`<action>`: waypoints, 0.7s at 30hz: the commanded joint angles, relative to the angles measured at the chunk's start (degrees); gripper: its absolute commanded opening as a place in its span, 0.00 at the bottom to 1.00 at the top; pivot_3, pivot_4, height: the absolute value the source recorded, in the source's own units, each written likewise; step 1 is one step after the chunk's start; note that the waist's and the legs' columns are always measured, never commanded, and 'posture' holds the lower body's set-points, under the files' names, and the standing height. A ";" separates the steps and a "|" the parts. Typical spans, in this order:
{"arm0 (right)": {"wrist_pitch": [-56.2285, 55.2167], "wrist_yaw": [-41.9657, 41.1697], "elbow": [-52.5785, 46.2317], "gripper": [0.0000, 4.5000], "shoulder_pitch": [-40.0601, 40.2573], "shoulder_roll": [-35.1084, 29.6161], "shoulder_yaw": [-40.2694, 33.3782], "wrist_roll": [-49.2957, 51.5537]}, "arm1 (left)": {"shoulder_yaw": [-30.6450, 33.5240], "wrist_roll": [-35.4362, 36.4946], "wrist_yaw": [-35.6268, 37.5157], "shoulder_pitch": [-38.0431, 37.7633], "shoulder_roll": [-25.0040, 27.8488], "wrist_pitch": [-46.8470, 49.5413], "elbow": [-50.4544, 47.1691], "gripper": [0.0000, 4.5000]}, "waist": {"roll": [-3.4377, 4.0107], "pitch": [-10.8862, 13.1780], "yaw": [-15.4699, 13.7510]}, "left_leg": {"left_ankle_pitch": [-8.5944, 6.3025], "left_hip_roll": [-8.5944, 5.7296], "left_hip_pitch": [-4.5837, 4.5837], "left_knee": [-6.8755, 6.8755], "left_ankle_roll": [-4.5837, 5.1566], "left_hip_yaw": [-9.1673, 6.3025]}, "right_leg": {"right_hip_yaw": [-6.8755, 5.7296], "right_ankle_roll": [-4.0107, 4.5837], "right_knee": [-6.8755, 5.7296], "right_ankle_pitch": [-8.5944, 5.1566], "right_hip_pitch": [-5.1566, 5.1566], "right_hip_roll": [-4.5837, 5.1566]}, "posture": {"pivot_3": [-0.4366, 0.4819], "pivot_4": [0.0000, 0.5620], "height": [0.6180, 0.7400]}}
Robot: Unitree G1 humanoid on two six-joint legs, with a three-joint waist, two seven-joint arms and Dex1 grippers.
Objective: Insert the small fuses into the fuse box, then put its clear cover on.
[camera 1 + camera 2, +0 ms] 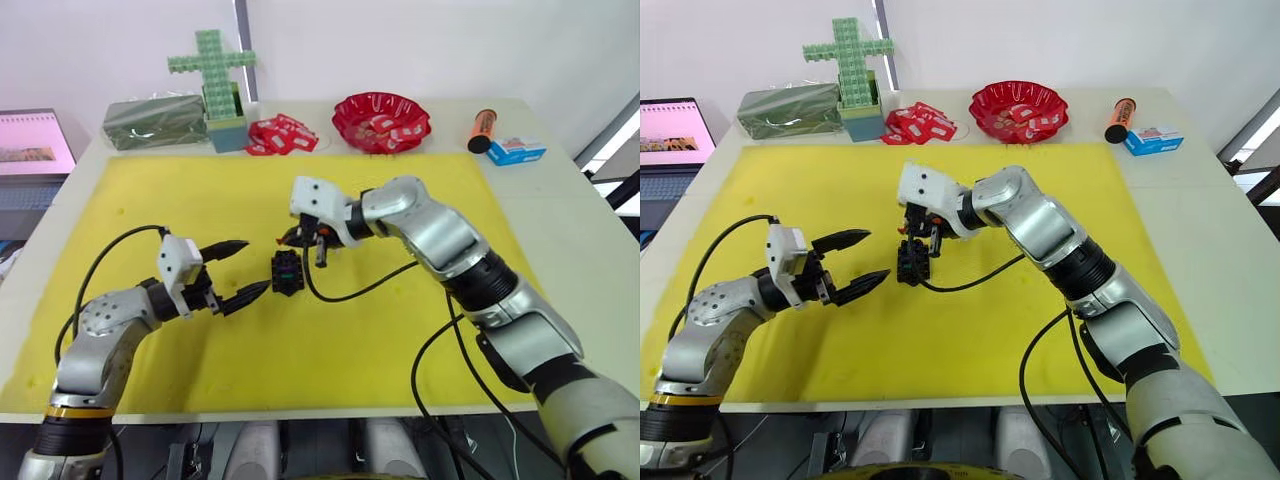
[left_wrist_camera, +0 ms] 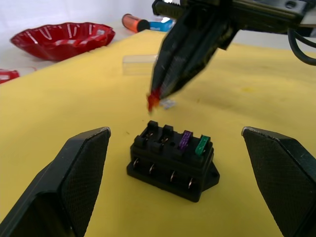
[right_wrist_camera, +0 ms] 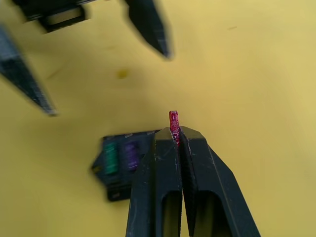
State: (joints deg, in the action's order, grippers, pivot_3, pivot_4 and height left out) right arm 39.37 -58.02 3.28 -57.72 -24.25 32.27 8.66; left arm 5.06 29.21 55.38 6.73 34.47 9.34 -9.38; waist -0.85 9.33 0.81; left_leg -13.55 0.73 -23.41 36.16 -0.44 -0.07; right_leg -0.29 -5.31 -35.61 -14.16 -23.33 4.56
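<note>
The black fuse box [image 2: 173, 160] sits on the yellow mat [image 1: 180, 190], with a purple fuse [image 2: 184, 140] and a green fuse [image 2: 201, 146] standing in two of its slots. My right gripper [image 3: 176, 131] is shut on a red fuse [image 3: 174, 121], held just above and behind the box. A pale fuse [image 2: 169, 103] lies on the mat behind it. My left gripper [image 1: 256, 264] is open, held above the mat just left of the box. Farther back lies the clear cover [image 2: 139, 64].
Along the table's back edge are a red bowl [image 1: 381, 120], red-white packets [image 1: 282, 135], a green block cross [image 1: 211, 65], a green box [image 1: 155, 122], an orange tube [image 1: 482, 130] and a blue box [image 1: 516, 151]. A laptop [image 1: 35, 140] stands at the far left.
</note>
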 commanded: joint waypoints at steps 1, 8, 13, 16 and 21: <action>0.31 -1.63 -3.21 0.01 0.09 -0.55 -0.27 -0.80 | -0.18 -0.41 0.46 1.92 -0.52 -0.56 0.81 1.00 | 0.00 0.00 -0.03 | 0.00 0.00 0.00 0.00 0.00 -0.01 | 0.00 0.00 -0.04 0.00 -0.02 0.00 | 0.48 0.27 1.00; -1.15 -1.22 -0.62 0.01 -0.17 1.81 -0.53 -2.60 | -1.50 -0.71 1.87 3.13 -0.70 0.39 1.51 1.00 | 0.00 0.00 0.00 | 0.00 -0.01 0.01 0.01 0.00 -0.04 | 0.00 -0.02 -0.19 0.00 -0.07 -0.01 | 0.48 0.27 1.00; -3.22 -1.52 1.27 0.01 -0.04 2.64 -0.74 -3.95 | -1.20 -0.89 2.44 3.86 -0.41 0.33 2.52 1.00 | 0.00 0.00 -0.09 | 0.00 -0.01 0.01 0.02 0.00 -0.03 | 0.00 -0.01 -0.21 0.00 -0.07 -0.01 | 0.48 0.27 1.00; -3.91 -1.81 1.72 0.01 0.14 2.85 -0.74 -4.44 | -0.98 -1.10 2.87 4.01 -0.23 0.00 3.26 1.00 | 0.00 0.00 0.00 | 0.00 -0.01 0.01 0.02 0.00 -0.03 | 0.00 -0.01 -0.21 0.00 -0.07 -0.01 | 0.48 0.27 1.00; -4.89 -2.35 2.71 0.01 0.09 3.19 -0.67 -5.14 | -0.62 -1.70 3.15 4.04 -0.01 -0.82 4.46 1.00 | 0.00 0.00 -0.01 | 0.00 -0.01 0.02 0.01 0.00 -0.03 | -0.01 -0.02 -0.22 0.00 -0.08 -0.02 | 0.48 0.27 1.00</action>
State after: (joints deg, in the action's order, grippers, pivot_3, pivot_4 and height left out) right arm 35.65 -60.04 6.75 -56.60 -21.45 32.74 3.94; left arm 3.11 27.59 58.31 9.93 33.76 9.59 -4.43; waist -0.85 9.33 0.80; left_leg -13.54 0.72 -23.39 36.17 -0.44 -0.10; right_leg -0.29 -5.33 -35.83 -14.16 -23.41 4.53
